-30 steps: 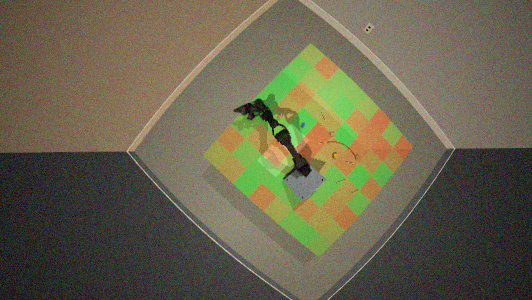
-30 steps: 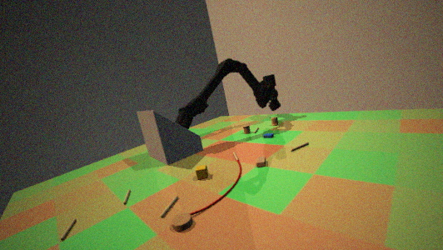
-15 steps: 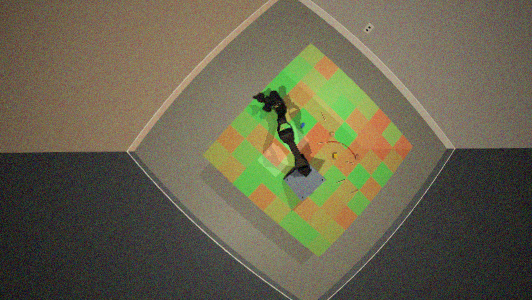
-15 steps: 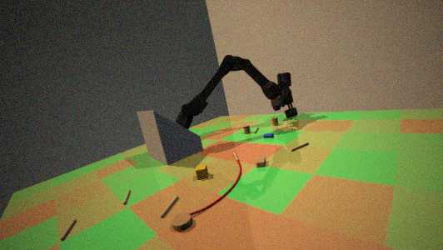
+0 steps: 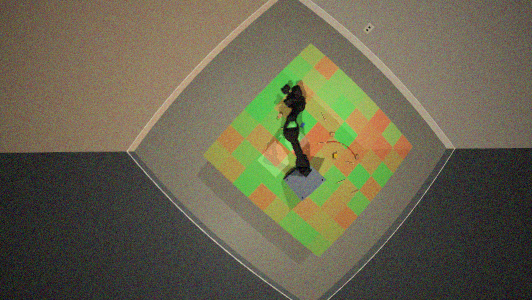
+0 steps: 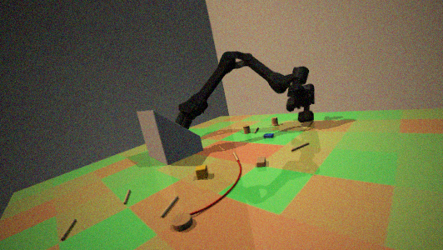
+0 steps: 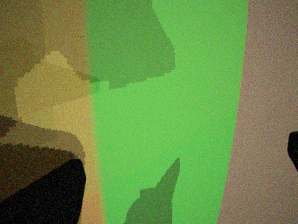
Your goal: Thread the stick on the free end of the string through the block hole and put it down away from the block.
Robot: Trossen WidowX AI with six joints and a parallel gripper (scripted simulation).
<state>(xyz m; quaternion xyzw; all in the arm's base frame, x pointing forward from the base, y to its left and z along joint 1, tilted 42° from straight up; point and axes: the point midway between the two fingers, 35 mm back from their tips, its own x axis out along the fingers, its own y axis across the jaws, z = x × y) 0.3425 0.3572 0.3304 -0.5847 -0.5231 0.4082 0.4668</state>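
The round wooden button [image 5: 356, 157] [image 6: 182, 222] lies on the table. The red string [image 5: 345, 144] [image 6: 240, 175] curves from it to the pale thin stick [image 6: 236, 157], which lies on the table. A small brown block [image 5: 332, 134] [image 6: 261, 162], seemingly the wooden one, stands near the stick; its hole is too small to make out. My gripper [image 6: 306, 120] [image 7: 188, 156] is open and empty, at the far side of the table, well away from the stick and block. The wrist view shows neither of them, only table, floor and the two dark fingertips.
A yellow cube [image 5: 335, 156] [image 6: 201, 172] stands inside the string's curve. A blue block [image 5: 302, 125] [image 6: 268, 136] and two brown cylinders [image 6: 246, 129] [image 6: 275, 121] stand farther back. Loose dark sticks [image 6: 300, 147] [image 6: 170, 207] [image 6: 68, 230] lie around. The grey base [image 5: 305, 184] [image 6: 179, 142] stands beside them.
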